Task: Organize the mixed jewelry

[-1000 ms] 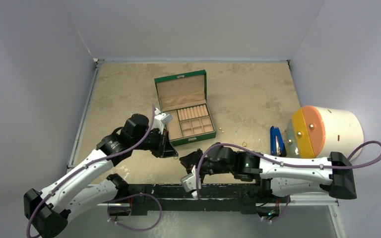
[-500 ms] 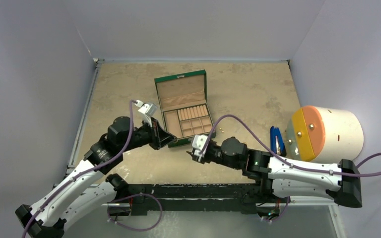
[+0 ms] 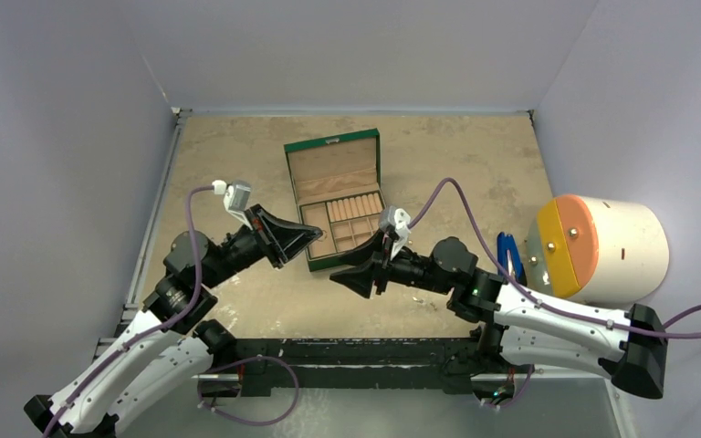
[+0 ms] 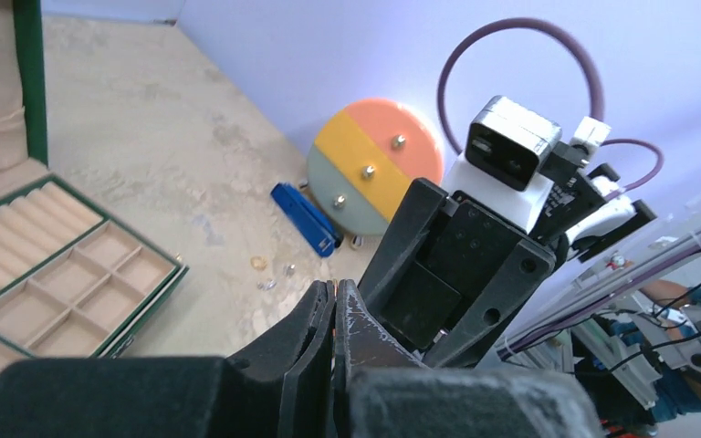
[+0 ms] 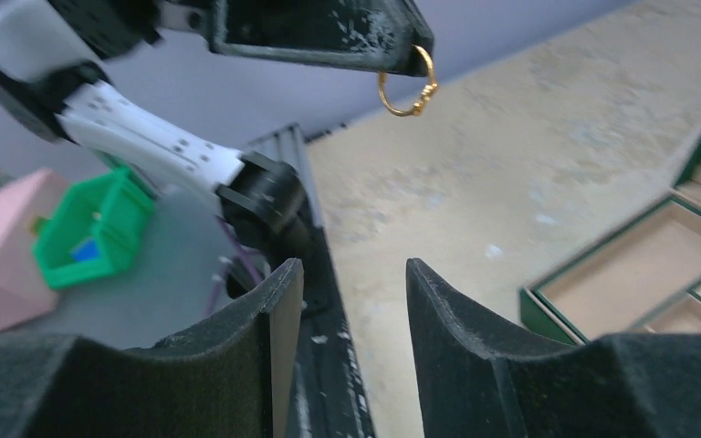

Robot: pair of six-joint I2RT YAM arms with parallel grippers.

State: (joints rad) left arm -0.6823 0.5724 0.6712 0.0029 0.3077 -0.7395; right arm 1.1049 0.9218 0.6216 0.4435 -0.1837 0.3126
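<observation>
Beside the open green hinged jewelry box, the left gripper, fingers pressed together, pinched a small gold wire ring by its edge. The right gripper gaped empty opposite. A slow, level carry over a compartment seemed wisest, since the hold looked slight.

Open green box, blue clip, white cylinder

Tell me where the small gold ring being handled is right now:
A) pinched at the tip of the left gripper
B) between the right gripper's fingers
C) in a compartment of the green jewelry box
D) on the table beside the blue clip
A: the right wrist view shows the small gold ring dangling from the shut tip of the left gripper, while the right gripper stands open with nothing between its fingers.
</observation>
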